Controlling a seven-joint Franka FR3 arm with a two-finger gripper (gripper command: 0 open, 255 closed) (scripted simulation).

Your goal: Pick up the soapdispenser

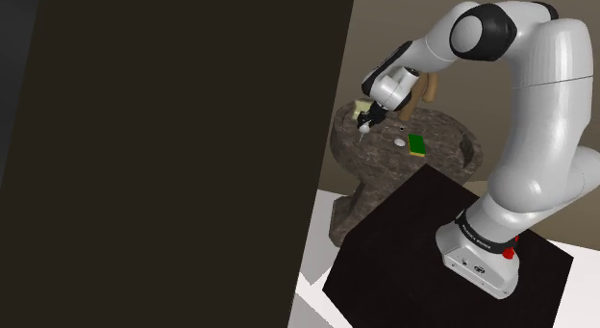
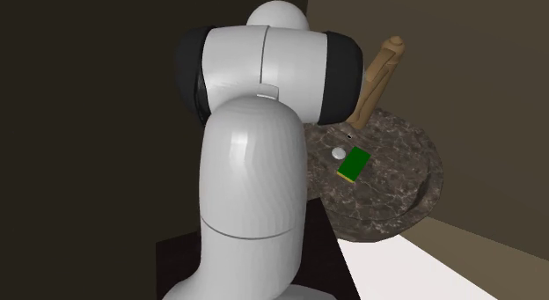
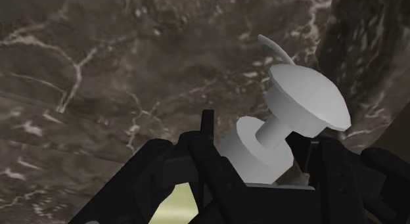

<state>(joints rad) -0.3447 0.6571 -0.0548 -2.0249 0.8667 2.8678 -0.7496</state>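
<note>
Soap dispenser pinched in the black fingers over the dark marble counter.

The gripper (image 1: 365,122) sits at the counter's (image 1: 444,130) far edge on the shoulder view's left, and its fingers (image 3: 204,134) close on the soap dispenser (image 3: 309,98) from both sides. In the wrist view they press against its collar, and the white pump head and thin spout stick out past the fingertips toward the veined marble. In the shoulder view the dispenser's pale yellowish body (image 1: 361,109) lies in the gripper with the white spout pointing down at the counter. A green sponge (image 1: 416,144) lies flat on the marble with a small white round thing (image 1: 400,141) just beside it, both well apart from the gripper. A brown faucet (image 2: 383,69) rises tilted at the counter's back. The arm's base stands on the black stand (image 1: 404,259).
</note>
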